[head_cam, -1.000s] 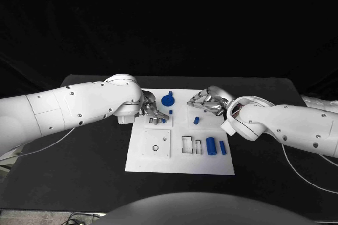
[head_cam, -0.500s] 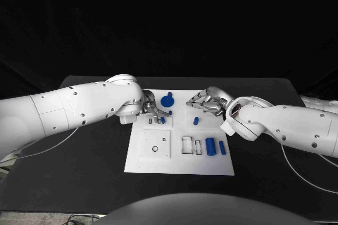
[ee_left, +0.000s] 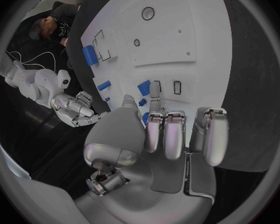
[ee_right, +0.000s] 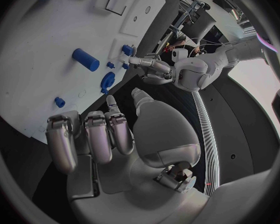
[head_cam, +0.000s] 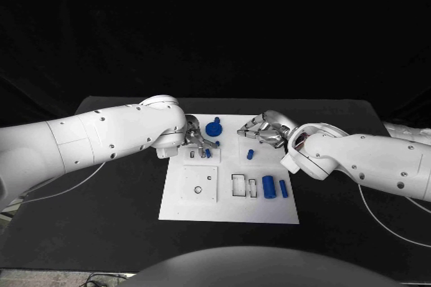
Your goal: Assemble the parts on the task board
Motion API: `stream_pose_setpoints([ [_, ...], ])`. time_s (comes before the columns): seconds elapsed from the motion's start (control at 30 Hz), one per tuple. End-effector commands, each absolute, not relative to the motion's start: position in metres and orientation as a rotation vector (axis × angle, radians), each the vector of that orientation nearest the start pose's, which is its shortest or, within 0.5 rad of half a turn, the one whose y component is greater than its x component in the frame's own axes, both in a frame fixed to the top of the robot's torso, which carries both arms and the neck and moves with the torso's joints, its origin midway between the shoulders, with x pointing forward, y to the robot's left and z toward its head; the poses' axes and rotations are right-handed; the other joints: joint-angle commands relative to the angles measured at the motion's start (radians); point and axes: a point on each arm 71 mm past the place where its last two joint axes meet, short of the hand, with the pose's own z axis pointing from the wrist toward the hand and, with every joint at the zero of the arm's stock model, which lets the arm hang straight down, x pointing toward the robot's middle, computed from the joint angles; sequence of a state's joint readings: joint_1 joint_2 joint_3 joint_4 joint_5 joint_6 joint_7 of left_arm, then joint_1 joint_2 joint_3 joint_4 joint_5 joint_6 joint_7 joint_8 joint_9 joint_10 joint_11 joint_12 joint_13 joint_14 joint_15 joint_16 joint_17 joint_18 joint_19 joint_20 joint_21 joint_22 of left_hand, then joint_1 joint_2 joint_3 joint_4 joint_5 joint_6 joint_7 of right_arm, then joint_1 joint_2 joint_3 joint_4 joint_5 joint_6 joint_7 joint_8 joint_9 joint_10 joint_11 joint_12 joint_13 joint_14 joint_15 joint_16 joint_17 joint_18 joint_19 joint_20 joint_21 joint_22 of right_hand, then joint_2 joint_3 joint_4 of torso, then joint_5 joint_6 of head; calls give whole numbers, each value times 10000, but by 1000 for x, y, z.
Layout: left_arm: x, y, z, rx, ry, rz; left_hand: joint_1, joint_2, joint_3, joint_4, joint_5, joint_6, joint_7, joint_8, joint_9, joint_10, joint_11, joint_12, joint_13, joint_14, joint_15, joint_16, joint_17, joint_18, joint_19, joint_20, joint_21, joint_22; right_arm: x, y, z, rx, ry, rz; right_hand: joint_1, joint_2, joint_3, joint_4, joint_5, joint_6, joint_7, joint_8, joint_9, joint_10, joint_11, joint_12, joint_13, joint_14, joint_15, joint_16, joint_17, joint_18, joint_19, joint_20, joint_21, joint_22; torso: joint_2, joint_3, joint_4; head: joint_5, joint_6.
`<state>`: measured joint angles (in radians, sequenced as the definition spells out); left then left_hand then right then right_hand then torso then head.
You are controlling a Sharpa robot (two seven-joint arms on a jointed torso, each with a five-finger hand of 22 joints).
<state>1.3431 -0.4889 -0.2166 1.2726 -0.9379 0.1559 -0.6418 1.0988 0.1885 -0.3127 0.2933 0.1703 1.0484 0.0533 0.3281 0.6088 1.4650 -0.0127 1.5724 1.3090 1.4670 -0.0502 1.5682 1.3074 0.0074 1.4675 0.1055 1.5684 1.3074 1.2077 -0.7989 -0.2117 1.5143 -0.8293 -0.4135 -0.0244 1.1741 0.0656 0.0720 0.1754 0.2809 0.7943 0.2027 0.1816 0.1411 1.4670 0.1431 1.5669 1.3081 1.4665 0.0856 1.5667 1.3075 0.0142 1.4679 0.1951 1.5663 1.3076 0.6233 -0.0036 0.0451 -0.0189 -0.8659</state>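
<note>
1. A white task board (head_cam: pixel 230 207) lies in the middle of a black table (head_cam: pixel 117 225). Small blue parts are scattered across it, so the assembly looks only partly done.

2. At the far edge of the board a round blue knob (head_cam: pixel 213 127) stands upright. Whether it is fully seated cannot be told.

3. The left hand (head_cam: pixel 195 141) hovers over the far left part of the board. In the left wrist view its fingers (ee_left: pixel 167 134) lie side by side and point down at a small blue peg (ee_left: pixel 144 88) beside two narrow slots (ee_left: pixel 166 86). The fingertips do not pinch the peg; whether they touch it cannot be told.

4. The right hand (head_cam: pixel 260 130) sits over the far right part of the board. In the right wrist view its fingers (ee_right: pixel 90 142) are loosely curled and slightly apart, with nothing seen between them.

5. A short blue piece (head_cam: pixel 250 154) lies loose just in front of the right hand.

6. Nearer the robot, a thick blue cylinder (head_cam: pixel 268 186) and a thinner blue rod (head_cam: pixel 284 188) lie flat, side by side, next to an empty rectangular pocket (head_cam: pixel 239 184). These appear not yet fitted.

7. A square plate (head_cam: pixel 200 183) with a small ring hole on the near left of the board also looks unfilled.

8. Judged from this, most of the work remains.

9. The two hands are close together over the far end, so they could crowd each other.
</note>
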Motion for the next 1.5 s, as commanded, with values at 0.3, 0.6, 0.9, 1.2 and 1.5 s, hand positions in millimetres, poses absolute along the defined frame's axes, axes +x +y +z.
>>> stream_pose_setpoints([
  [0.3, 509, 119, -237, -1241, 24507, -2282, 153, 4, -37, -35, -23, -94, 16, -83, 10, 1058, 91, -16, 2618, 1038, 88, 26, 2634, -74, 1033, -90, 24, 2634, 464, -191, -244, 3960, 18689, 9089, -71, -13, 0, 48, 59, 62, 145, 68, 17, 1038, 67, 39, 2627, 1043, 89, 41, 2633, -142, 1029, 72, 45, 2632, 6, -4, 4, -11, 7],
  [0.6, 509, 117, -237, -1272, 24426, -2409, 762, -35, 37, -64, 286, -69, 8, -230, 69, 1058, 91, -16, 2618, 1038, 91, 26, 2634, -74, 1033, -123, 24, 2634, 464, -190, -244, 3965, 18675, 9085, -71, -13, 0, 48, 59, 62, 145, 68, 17, 1038, 67, 39, 2627, 1043, 89, 41, 2633, -142, 1029, 72, 45, 2632, 13, -5, 3, -16, -7],
  [0.9, 510, 114, -237, -1374, 24310, -2643, 1229, -10, 165, -70, 465, -16, -23, -306, 119, 1058, 63, -16, 2618, 1038, 67, 26, 2634, -74, 1033, -138, 24, 2634, 464, -190, -244, 3976, 18651, 9072, -71, -13, 0, 48, 59, 62, 145, 68, 17, 1038, 67, 39, 2627, 1043, 89, 41, 2633, -142, 1029, 72, 45, 2632, 7, -1, -9, -15, -25],
  [1.2, 510, 110, -236, -1465, 24236, -2913, 1652, 5, 316, -43, 805, 32, -46, -386, 169, 1058, 40, -16, 2618, 1038, 45, 26, 2634, -74, 1033, -158, 24, 2634, 464, -191, -244, 3992, 18655, 9044, -77, -16, 1, 49, 100, 59, 152, 73, 18, 1038, 71, 39, 2627, 1043, 94, 41, 2633, -142, 1029, 76, 45, 2632, 3, -2, -3, -44, -45],
  [1.5, 510, 110, -236, -1486, 24276, -2980, 1658, 11, 320, -29, 859, 61, -50, -381, 184, 1058, 37, -16, 2618, 1038, 42, 26, 2634, -74, 1033, -159, 24, 2634, 464, -191, -244, 3995, 18660, 9028, -77, -16, 1, 49, 100, 59, 152, 73, 18, 1038, 71, 39, 2627, 1043, 94, 41, 2633, -142, 1029, 76, 45, 2632, 2, -5, 9, -49, -47],
])
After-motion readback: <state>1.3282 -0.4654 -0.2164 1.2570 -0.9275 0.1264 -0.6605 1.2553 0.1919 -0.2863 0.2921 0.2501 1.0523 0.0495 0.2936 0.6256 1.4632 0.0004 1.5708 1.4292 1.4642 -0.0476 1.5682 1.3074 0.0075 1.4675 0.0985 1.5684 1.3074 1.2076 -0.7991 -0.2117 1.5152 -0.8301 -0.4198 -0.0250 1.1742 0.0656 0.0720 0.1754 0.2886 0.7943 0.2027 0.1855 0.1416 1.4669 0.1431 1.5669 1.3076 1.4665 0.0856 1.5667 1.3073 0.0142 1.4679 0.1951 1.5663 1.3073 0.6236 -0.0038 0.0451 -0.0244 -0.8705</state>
